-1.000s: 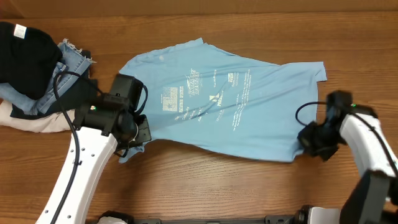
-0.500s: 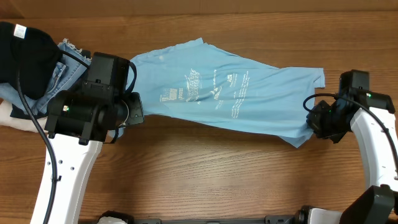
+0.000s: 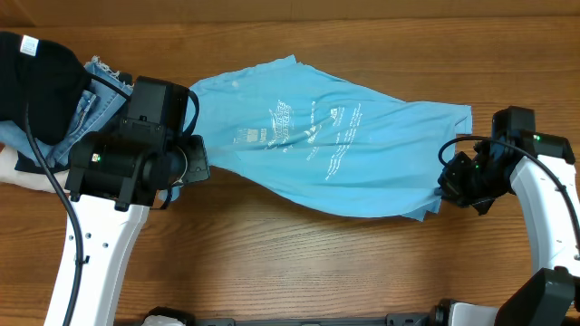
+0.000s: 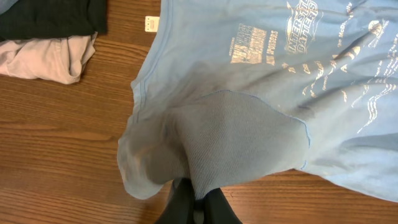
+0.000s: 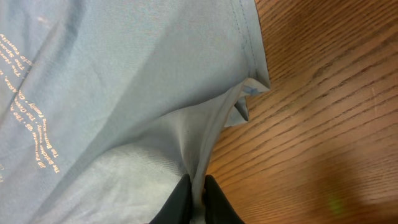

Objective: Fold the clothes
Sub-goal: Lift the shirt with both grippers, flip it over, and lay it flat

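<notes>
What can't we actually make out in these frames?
- Left gripper: overhead, hidden under its own arm.
- Right gripper: overhead, fingertips buried in shirt fabric.
- Shirt underside: faces down, overhead view.
- Print: overhead, too small to read; left wrist, cut by top edge.
- Pile of other clothes: overhead, cut by left edge, partly behind left arm.

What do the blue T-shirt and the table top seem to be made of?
Blue T-shirt: probably soft knit cotton, matte; fine knit texture shows and it drapes in folds. Table top: wood or wood-look laminate, slight sheen; brown grain lines run across it.
</notes>
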### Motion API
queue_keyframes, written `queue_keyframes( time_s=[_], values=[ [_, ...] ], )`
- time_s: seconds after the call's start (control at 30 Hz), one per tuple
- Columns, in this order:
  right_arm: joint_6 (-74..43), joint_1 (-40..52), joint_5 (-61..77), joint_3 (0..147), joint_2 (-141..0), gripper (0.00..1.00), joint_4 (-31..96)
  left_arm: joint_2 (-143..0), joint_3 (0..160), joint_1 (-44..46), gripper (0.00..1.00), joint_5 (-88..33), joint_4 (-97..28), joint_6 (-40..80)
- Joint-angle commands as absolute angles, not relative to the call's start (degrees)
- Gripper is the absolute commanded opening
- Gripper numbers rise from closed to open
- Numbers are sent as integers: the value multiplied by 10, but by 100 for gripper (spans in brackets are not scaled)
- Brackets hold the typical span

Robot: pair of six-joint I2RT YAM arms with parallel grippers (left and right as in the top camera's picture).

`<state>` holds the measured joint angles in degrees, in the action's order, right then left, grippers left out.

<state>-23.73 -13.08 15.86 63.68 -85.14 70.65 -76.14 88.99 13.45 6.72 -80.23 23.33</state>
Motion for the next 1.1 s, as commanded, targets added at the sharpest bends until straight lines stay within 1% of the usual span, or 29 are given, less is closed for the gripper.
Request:
queue_keyframes(
  time_s=[0.0, 0.07, 0.1, 0.17, 0.2, 0.27, 0.3, 0.4, 0.47, 0.57, 0.63, 0.67, 0.7, 0.73, 0.77, 0.8, 0.83, 0.87, 0.9, 0.93, 0.97, 1.0, 1.03, 1.07],
  values=[
    [-236, -132, 154, 650, -852, 4, 708, -756, 906, 131, 4, 81, -804, 218],
    [-220, -133, 167, 673, -836, 4, 700, -756, 915, 131, 4, 81, -806, 215],
    [-220, -132, 166, 746, -802, 4, 709, -756, 962, 131, 4, 81, -813, 204],
    [-221, -132, 153, 828, -776, 4, 728, -756, 1039, 131, 4, 82, -825, 190],
    [-221, -132, 123, 913, -761, 4, 755, -756, 1097, 131, 4, 84, -831, 183],
    [-225, -132, 90, 1030, -755, 4, 796, -756, 1238, 131, 4, 101, -841, 161],
    [-227, -132, 69, 1123, -755, 4, 820, -756, 1325, 131, 4, 115, -842, 147],
    [-227, -132, 60, 1279, -755, 4, 830, -756, 1557, 131, 4, 111, -831, 133],
    [-240, -132, 59, 1331, -755, 4, 821, -756, 1632, 131, 4, 105, -845, 117],
    [-255, -132, 69, 1367, -755, 4, 802, -759, 1648, 131, 4, 105, -898, 105],
    [-222, -132, 142, 1366, -755, 4, 788, -767, 1641, 131, 4, 109, -921, 91],
    [-232, -132, 126, 1366, -757, 4, 783, -776, 1634, 131, 4, 109, -933, 75],
    [-268, -132, 154, 1366, -758, 4, 783, -783, 1620, 131, 4, 109, -934, 73],
    [-246, -130, 225, 1366, -759, 4, 782, -787, 1613, 131, 4, 123, -930, 74],
    [-220, -128, 207, 1366, -759, 4, 782, -789, 1613, 131, 4, 163, -926, 103],
    [-235, -131, 84, 1366, -759, 4, 785, -790, 1613, 131, 4, 150, -912, 116],
    [-275, -135, -7, 1366, -761, 4, 788, -796, 1612, 131, 4, 99, -896, 93],
    [-279, -136, 66, 1366, -760, 4, 794, -801, 1612, 131, 4, 116, -898, 82],
    [-242, -131, 155, 1366, -760, 4, 794, -801, 1613, 131, 4, 186, -915, 105],
    [-216, -130, 119, 1366, -760, 4, 792, -800, 1615, 131, 4, 178, -917, 112],
    [-268, -135, -24, 1366, -762, 4, 796, -800, 1615, 131, 4, 145, -912, 101],
    [-279, -138, 19, 1366, -761, 4, 802, -801, 1615, 131, 4, 156, -916, 101],
    [-261, -138, 78, 1366, -755, 4, 800, -797, 1615, 131, 4, 161, -919, 101],
    [-253, -138, 76, 1366, -751, 4, 797, -794, 1615, 131, 4, 163, -919, 101]
  ],
)
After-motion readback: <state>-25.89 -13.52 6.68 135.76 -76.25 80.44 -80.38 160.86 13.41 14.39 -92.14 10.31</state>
